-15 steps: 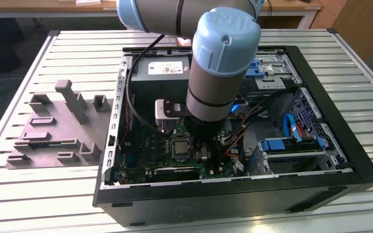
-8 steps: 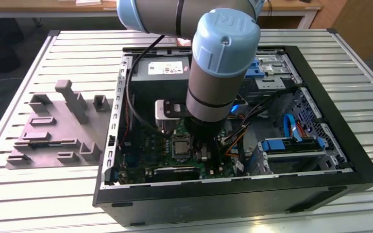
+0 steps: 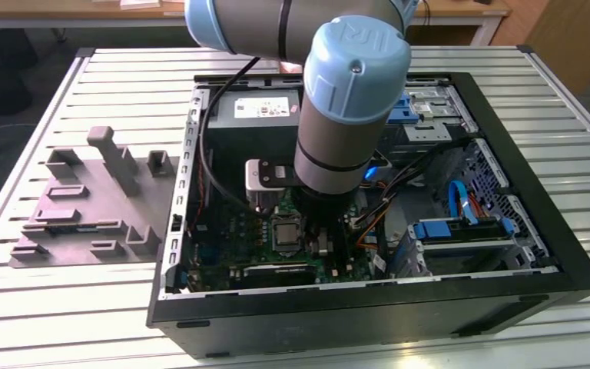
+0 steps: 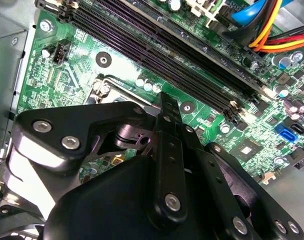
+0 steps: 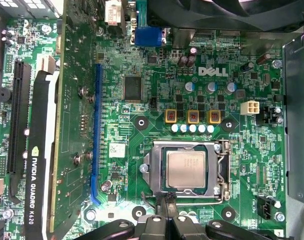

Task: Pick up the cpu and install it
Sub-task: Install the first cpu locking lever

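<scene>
First wrist view: we see the small square cpu [image 5: 186, 169] with its pale silver metal face lying flat inside the metal-framed socket [image 5: 221, 172] of the green circuit board [image 5: 142, 105]. The black pincer [image 5: 167, 204] hangs just at the socket's edge, its fingertips pressed together and holding nothing. In the exterior view, the arm [image 3: 341, 115] reaches into the open black computer case [image 3: 541, 254] on the slatted tabletop [image 3: 70, 307].

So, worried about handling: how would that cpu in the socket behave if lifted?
The cpu looks a thin, flat metal-faced square, so probably stiff and light, perhaps slippery. It lies flat inside the socket frame, so unlikely to roll or tip.
</scene>
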